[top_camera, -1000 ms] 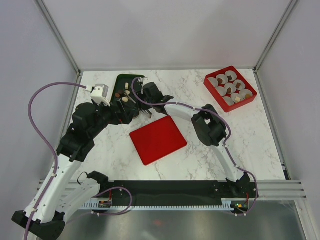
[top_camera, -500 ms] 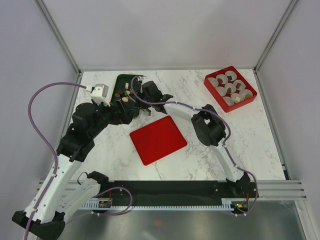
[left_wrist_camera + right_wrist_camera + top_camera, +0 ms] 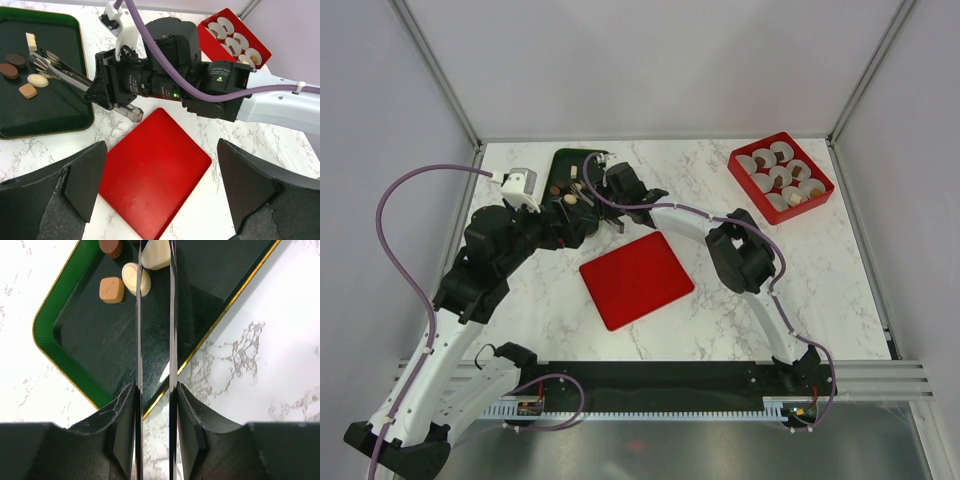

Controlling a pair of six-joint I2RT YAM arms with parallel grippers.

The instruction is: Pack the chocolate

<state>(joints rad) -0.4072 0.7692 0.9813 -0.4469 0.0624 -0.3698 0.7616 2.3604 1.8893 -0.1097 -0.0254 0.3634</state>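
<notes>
Several chocolate pieces lie on the green tray (image 3: 80, 325): a white oval (image 3: 132, 277), a tan square (image 3: 111, 290) and a brown round (image 3: 111, 246). My right gripper (image 3: 155, 390) is shut on the metal tongs (image 3: 139, 340), its pads pressing on both arms. The tong tips flank a cream-white piece (image 3: 156, 254) at the frame's top edge; I cannot tell if they pinch it. My left gripper (image 3: 160, 185) hangs open over the red lid (image 3: 150, 175), holding nothing. In the left wrist view the tongs (image 3: 60, 70) reach over the tray (image 3: 60, 110).
A red box (image 3: 781, 177) of white paper cups, some holding pieces, stands at the back right. The flat red lid (image 3: 636, 279) lies mid-table. Both arms crowd the green tray (image 3: 570, 160) at the back left.
My right gripper has squeezed the tongs narrower. The left arm has stayed still and open.
</notes>
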